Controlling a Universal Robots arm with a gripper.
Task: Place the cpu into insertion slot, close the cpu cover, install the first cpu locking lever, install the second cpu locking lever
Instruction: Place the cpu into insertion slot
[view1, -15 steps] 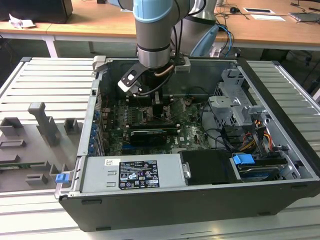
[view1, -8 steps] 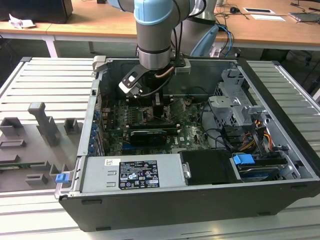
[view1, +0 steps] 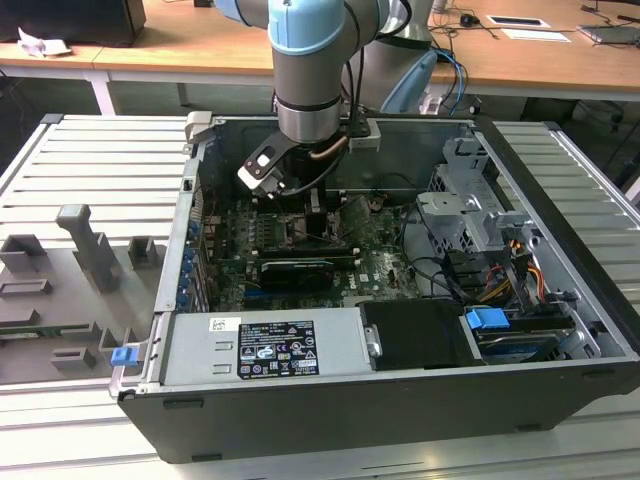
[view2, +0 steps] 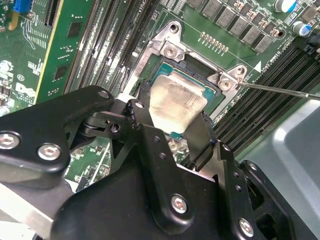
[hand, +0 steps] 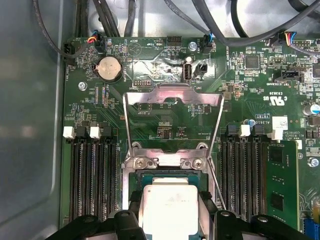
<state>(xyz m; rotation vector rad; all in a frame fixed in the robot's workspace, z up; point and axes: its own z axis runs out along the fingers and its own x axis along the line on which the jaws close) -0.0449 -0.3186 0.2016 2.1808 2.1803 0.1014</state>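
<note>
- Okay, my arm (view1: 310, 60) reaches down into the open computer case (view1: 560, 300), with the gripper (view1: 310, 210) low over the motherboard (view1: 385, 265), toward the far wall.
- Gripper (view2: 173, 111) is clenched on the cpu (view2: 177, 102): in the second wrist view one black finger (view2: 142, 107) presses one edge and the other presses the opposite edge.
- Same grasp in the first wrist view: gripper (hand: 170, 222), cpu (hand: 170, 202) pale and silvery between the two fingers (hand: 134, 207).
- Cpu sits right over the insertion slot (hand: 165, 171), inside its silver frame. I can't tell if it is fully seated or just above the contacts.
- In the second wrist view the black edge of the insertion slot (view2: 195, 64) shows just past the cpu's far side, and the green rim of the chip is visible there.
- Cpu cover (hand: 172, 93) is swung open, hinged at the slot's far edge. The board shows through its square cut-out, so the cover is not closed.
- Thin lever rod (view2: 280, 90) runs from the frame corner out over the memory slots (view2: 260, 100), not latched down as far as I can see.
- Long black memory slots (hand: 92, 175) flank the socket on both sides, and a coin cell (hand: 109, 68) sits beyond the open cover.
</note>
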